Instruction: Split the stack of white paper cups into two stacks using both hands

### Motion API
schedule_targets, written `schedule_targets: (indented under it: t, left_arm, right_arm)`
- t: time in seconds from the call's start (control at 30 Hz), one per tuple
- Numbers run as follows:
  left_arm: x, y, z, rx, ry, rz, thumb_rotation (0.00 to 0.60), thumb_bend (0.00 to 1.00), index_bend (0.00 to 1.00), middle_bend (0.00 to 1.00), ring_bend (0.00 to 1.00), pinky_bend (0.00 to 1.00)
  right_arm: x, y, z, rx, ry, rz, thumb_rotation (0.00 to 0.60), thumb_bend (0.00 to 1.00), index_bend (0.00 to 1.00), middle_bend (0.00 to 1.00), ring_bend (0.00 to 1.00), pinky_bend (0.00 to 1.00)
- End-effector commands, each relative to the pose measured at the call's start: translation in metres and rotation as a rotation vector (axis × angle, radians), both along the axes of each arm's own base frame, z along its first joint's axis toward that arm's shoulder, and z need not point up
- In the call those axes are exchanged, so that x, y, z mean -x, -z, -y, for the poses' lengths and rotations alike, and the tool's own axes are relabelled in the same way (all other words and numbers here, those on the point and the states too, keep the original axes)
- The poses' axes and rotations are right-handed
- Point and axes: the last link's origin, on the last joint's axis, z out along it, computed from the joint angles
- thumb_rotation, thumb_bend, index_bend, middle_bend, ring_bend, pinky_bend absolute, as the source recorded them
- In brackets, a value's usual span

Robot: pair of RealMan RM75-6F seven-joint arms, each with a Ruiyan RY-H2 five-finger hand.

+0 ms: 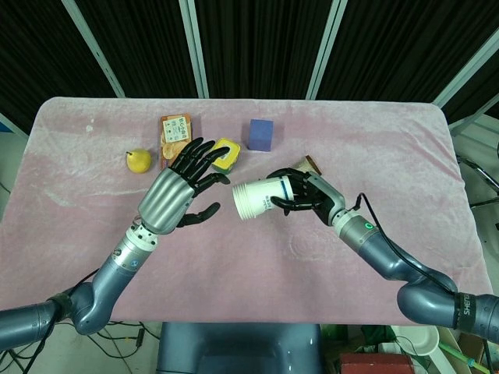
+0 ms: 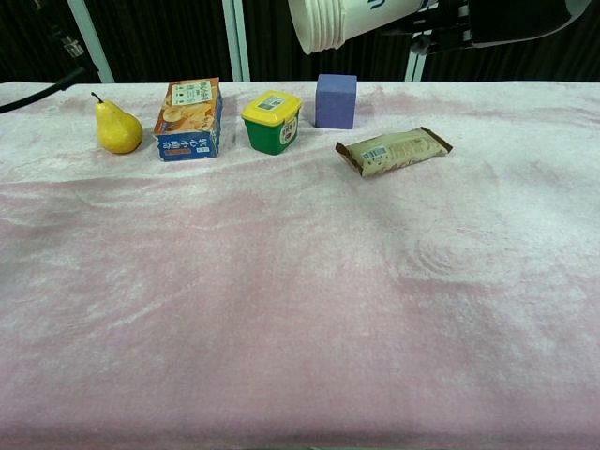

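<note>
The stack of white paper cups [image 1: 261,198] lies on its side in the air above the table, rims pointing to the robot's left. My right hand [image 1: 312,199] grips its base end. The chest view shows the stack [image 2: 333,21] at the top edge with the right hand [image 2: 450,21] behind it. My left hand [image 1: 183,191] hovers open just left of the rims, fingers spread, a small gap from the cups. The chest view does not show the left hand.
Along the far side of the pink cloth [image 1: 234,257] stand a yellow pear [image 1: 139,160], a snack box [image 1: 175,128], a yellow-lidded green tub [image 2: 272,121], a purple cube [image 1: 260,134] and a wrapped bar [image 2: 394,151].
</note>
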Motion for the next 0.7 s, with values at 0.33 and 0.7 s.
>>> schedule_targets:
  t: [0.33,0.7]
  left_arm:
    - [-0.005,0.009,0.002,-0.026,0.018,0.000,0.600,0.31,0.41,0.11,0.00,0.05]
    - [0.004,0.012,0.003,-0.025,0.007,0.024,0.600,0.30,0.42,0.12,0.00,0.05]
  right_arm:
    - [-0.019,0.001,-0.010,-0.031,0.031,0.044,0.600,0.44,0.74,0.57,0.66,0.61]
    - [-0.017,-0.004,-0.008,-0.017,0.059,0.043,0.600,0.45,0.74,0.57,0.66,0.61]
